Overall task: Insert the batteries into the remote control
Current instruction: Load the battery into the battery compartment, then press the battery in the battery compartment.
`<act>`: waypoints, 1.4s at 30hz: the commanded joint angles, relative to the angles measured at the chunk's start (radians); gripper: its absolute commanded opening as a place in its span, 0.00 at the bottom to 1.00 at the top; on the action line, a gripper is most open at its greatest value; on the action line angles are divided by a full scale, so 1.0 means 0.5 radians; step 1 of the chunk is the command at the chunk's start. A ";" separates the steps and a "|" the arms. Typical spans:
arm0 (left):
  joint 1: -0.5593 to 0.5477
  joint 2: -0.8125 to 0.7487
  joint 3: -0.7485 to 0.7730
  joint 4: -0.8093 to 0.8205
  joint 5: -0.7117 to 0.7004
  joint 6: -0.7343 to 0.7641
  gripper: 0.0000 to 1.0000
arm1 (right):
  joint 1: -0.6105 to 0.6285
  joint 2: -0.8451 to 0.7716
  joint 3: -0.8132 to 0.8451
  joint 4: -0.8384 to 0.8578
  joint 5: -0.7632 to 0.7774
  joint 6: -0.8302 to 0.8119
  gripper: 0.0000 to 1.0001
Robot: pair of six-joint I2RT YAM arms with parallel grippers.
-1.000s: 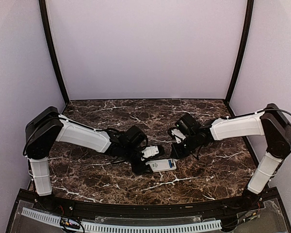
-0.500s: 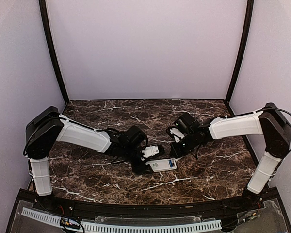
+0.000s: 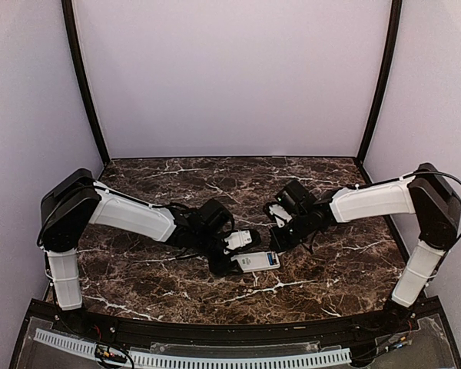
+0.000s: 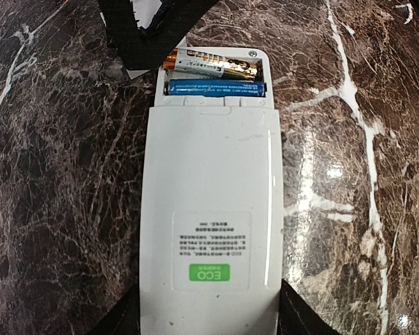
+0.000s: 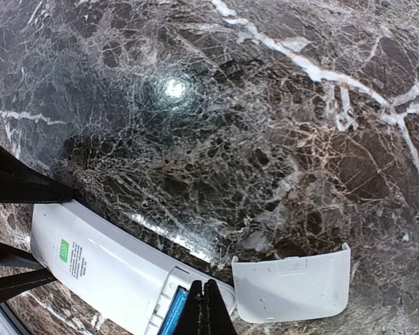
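Note:
The white remote control (image 4: 209, 209) lies face down on the marble, its green-labelled back up. My left gripper (image 4: 209, 317) is shut on its sides at the near end. The compartment at the far end is uncovered and holds the batteries: a blue one (image 4: 216, 88) lying flat, and a white-and-gold one (image 4: 213, 66) behind it, slightly tilted. My right gripper (image 5: 204, 307) is shut with nothing in it, its tips just over the compartment beside the blue battery (image 5: 174, 314). From above, the remote control (image 3: 257, 261) sits between the left gripper (image 3: 237, 254) and the right gripper (image 3: 279, 242).
The small white cover piece (image 5: 293, 289) lies flat on the marble, right next to the remote's uncovered end. Dark marble table (image 3: 330, 269) spreads around the arms, with lilac walls at the back and sides.
My right gripper's jaws have closed fully and its arm has crept slightly left. The left gripper and the remote have not moved.

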 commanded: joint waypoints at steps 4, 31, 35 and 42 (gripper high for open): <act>0.006 0.082 -0.045 -0.117 0.032 -0.027 0.43 | 0.044 -0.009 -0.145 0.053 -0.010 0.061 0.00; 0.007 0.095 -0.006 -0.162 0.040 -0.006 0.43 | 0.090 -0.132 -0.291 0.020 0.099 0.094 0.00; 0.006 0.095 -0.006 -0.163 0.039 -0.006 0.43 | 0.090 -0.102 -0.216 -0.026 0.072 0.059 0.01; 0.008 0.095 -0.009 -0.160 0.041 -0.008 0.43 | 0.088 -0.199 0.012 -0.241 0.102 0.022 0.00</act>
